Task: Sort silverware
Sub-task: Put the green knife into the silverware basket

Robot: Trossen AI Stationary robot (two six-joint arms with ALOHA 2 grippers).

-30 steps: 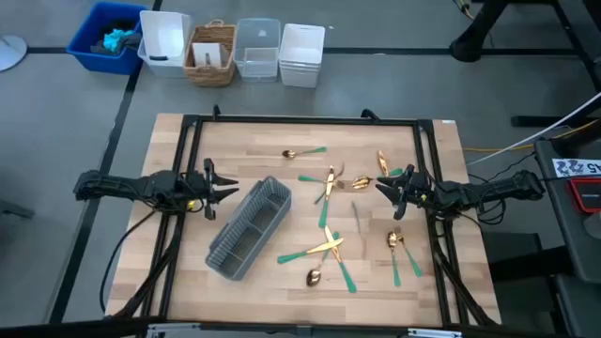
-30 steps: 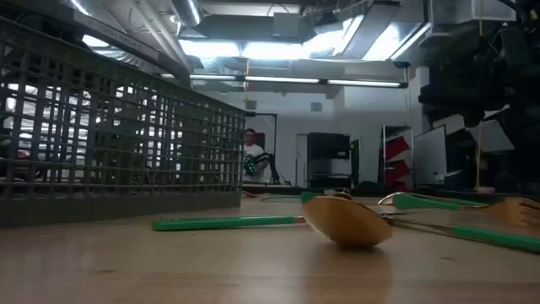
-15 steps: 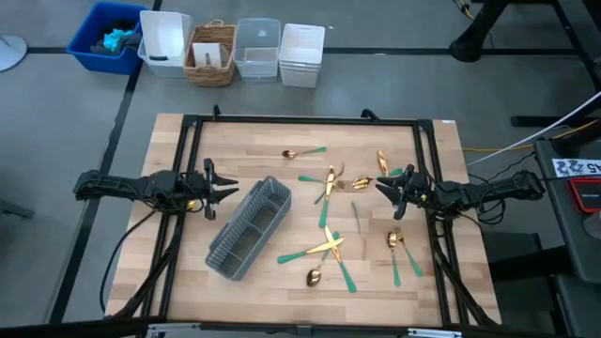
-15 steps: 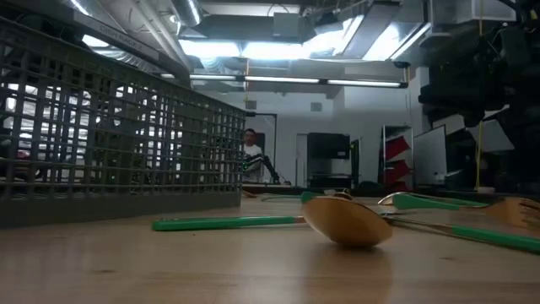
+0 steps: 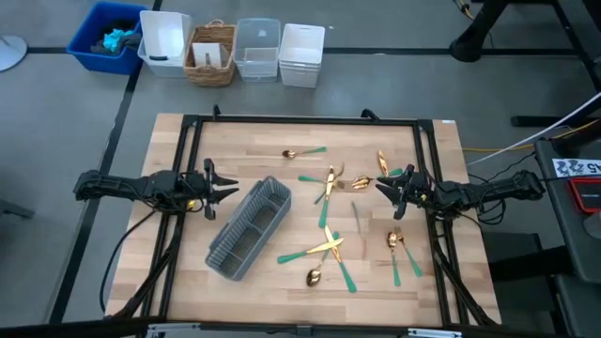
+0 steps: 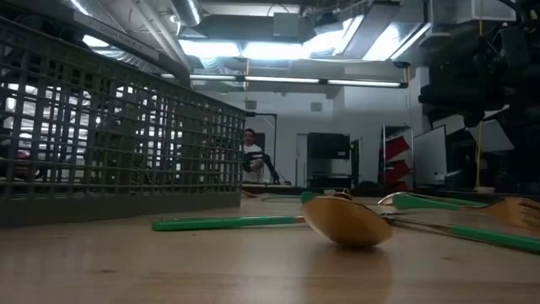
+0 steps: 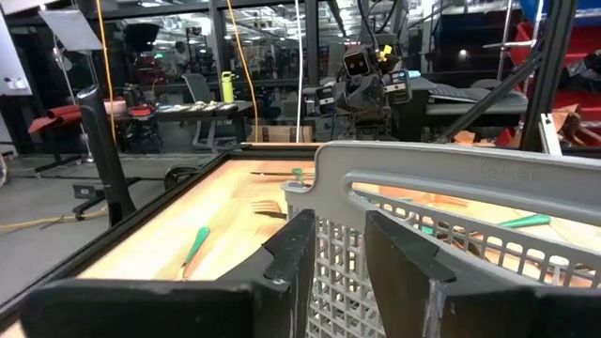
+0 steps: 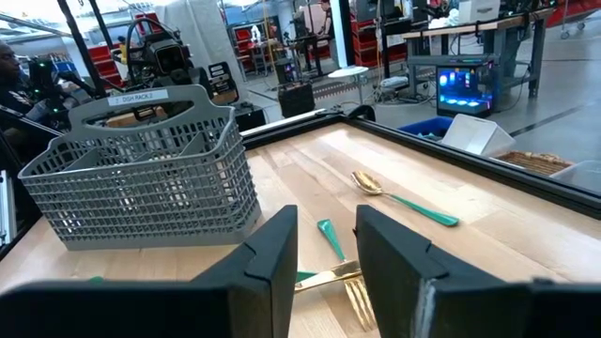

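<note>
A grey mesh caddy point(image 5: 249, 228) lies left of centre on the wooden table point(image 5: 254, 145). Along the top, a blue bin point(image 5: 103, 36), wicker basket point(image 5: 212, 54) and white containers point(image 5: 301, 54) line the floor.

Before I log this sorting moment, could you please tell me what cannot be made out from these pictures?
- Caddy contents: high view shows none; mesh walls screen the inside in the low view.
- Crossed silverware pile: partly hidden behind the spoon in the low view.
- Right-edge fork: cut off by the low view's edge.
- Left pincer: wrist view shows a gap, nothing between the fingers; bases cut off.
- Right pincer: likewise.
</note>
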